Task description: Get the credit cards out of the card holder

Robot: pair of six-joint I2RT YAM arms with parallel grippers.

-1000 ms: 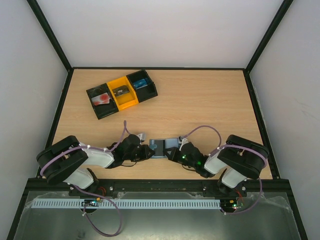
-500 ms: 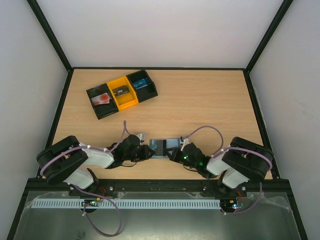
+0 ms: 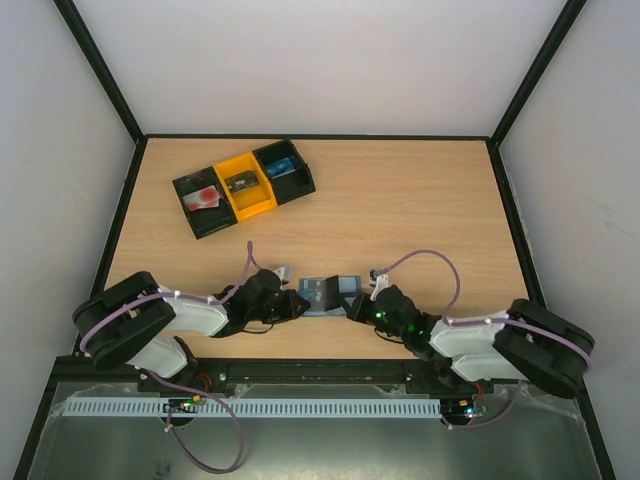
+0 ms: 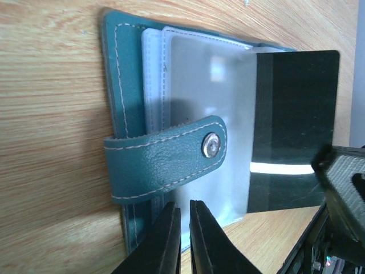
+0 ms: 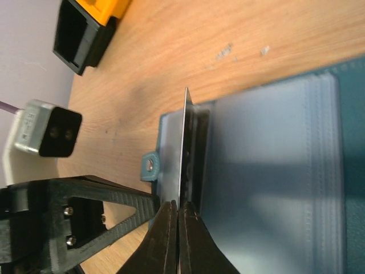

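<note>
The blue-grey card holder lies open on the table between my two grippers. In the left wrist view its teal cover, snap strap and clear sleeves show. A black card with a white stripe sticks partly out of a sleeve on the holder's right side. My left gripper is shut on the holder's near edge. My right gripper is shut on that card, seen edge-on. In the top view the left gripper and right gripper flank the holder.
A black-and-orange three-compartment tray stands at the back left. It holds a red card, a dark item in the middle and a blue item on the right. The table's front edge runs just in front of both grippers.
My right arm has swung its elbow out to the right and its gripper has drawn back slightly right, sliding the black card partly out. The left arm has held still.
</note>
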